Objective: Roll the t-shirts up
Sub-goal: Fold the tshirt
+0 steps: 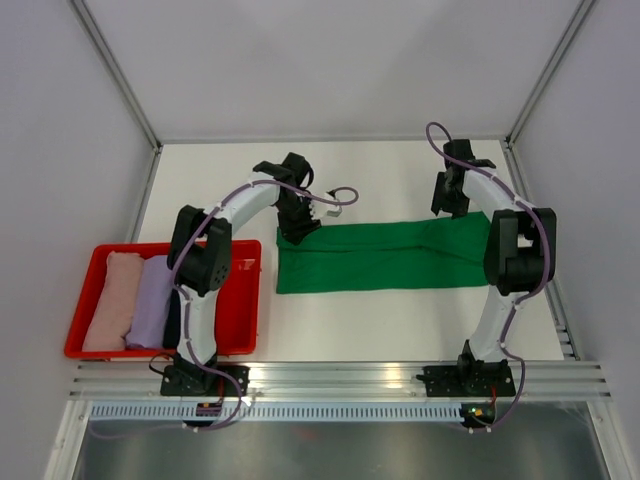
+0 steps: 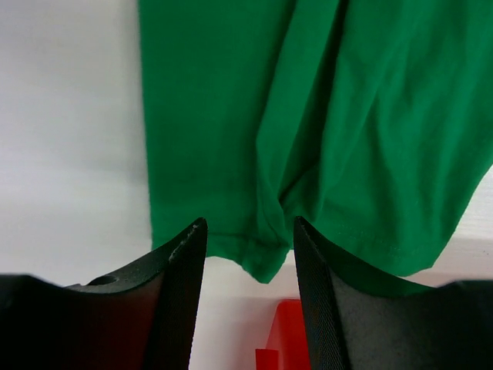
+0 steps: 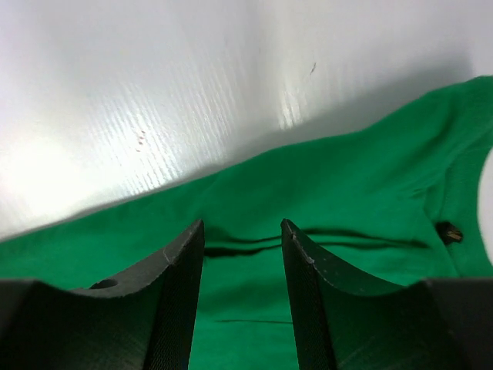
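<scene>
One green t-shirt (image 1: 390, 256) is laid lengthwise left-right; three rolled t-shirts (image 1: 148, 300) are contained in one red tray (image 1: 243, 310); left gripper (image 1: 298, 228) and right gripper (image 1: 447, 204) are opened, empty.

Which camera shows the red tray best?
The top external view: it shows the whole red tray, rim to rim. The left wrist view catches only a small red piece at its bottom edge; the right wrist view shows none of it.

1. Spread flat across the white surface (image 1: 400, 170): a green t-shirt (image 1: 385, 258), folded into a long band.
2. Poised over its left end: the left fingers (image 1: 293, 232).
3. Over its right end, at the far edge: the right fingers (image 1: 444, 207).
4. At the left, in a red tray (image 1: 246, 300): pink t-shirt (image 1: 110, 300), lavender t-shirt (image 1: 150, 300) and black t-shirt (image 1: 172, 325), side by side.
</scene>
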